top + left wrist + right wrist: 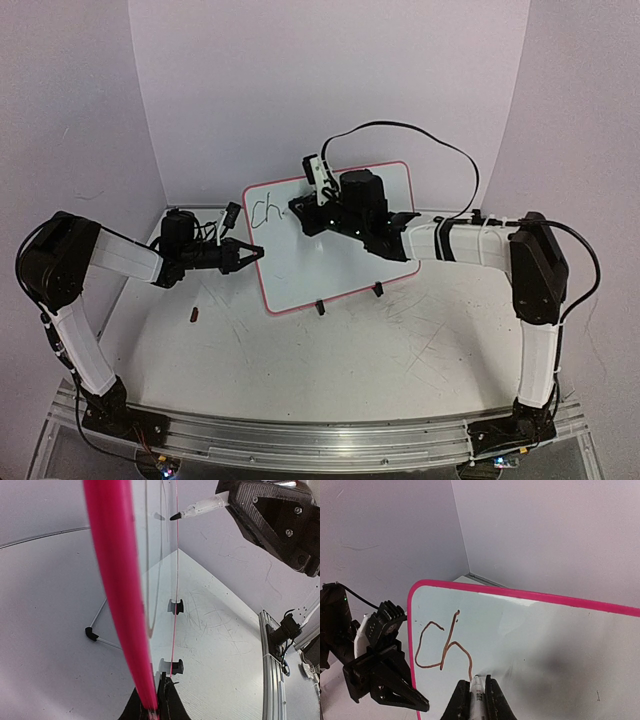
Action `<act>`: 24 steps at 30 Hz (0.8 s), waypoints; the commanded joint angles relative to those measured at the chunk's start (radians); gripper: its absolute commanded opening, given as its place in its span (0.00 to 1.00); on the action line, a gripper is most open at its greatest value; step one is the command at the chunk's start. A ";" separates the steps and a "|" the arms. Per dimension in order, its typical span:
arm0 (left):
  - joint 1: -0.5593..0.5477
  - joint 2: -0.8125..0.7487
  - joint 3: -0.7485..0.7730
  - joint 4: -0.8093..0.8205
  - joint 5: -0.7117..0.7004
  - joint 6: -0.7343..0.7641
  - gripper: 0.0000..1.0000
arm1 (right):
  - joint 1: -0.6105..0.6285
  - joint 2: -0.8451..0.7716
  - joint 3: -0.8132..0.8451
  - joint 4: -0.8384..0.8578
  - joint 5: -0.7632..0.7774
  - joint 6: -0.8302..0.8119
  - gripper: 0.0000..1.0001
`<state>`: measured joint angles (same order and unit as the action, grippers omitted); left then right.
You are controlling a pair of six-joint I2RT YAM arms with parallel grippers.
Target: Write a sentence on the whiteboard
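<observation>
The whiteboard (310, 270) stands on its clip feet (320, 307) on the tabletop (400, 350). It looks thin, light and slick, likely to skid under pen pressure, so pinch the rim. Left tool (252, 253), arm stretched low, clamps that left rim. Right tool (475, 692) reaches across gripping the marker (477, 700), tip at the sentence (442, 647), only "ch" written.

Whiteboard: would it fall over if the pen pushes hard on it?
Probably tippy alone: the whiteboard stands on just two small clip feet. Here it should hold, since the left gripper pinches its edge. It looks thin but stiff, so it likely won't bend much under the marker.
</observation>
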<state>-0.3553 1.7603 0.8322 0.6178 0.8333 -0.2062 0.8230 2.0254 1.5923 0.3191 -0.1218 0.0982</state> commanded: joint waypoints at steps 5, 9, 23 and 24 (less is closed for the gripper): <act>0.002 -0.022 0.043 -0.023 -0.111 0.096 0.00 | -0.003 0.014 0.064 0.027 0.037 0.002 0.00; 0.003 -0.026 0.041 -0.025 -0.112 0.098 0.00 | -0.004 0.019 0.066 0.026 0.042 0.007 0.00; 0.002 -0.024 0.041 -0.029 -0.111 0.100 0.00 | -0.017 -0.014 0.024 0.007 0.121 0.024 0.00; 0.002 -0.023 0.042 -0.029 -0.110 0.100 0.00 | -0.017 -0.017 0.021 0.008 0.129 0.023 0.00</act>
<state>-0.3553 1.7603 0.8322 0.6098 0.8311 -0.2041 0.8177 2.0300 1.6157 0.3187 -0.0524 0.1135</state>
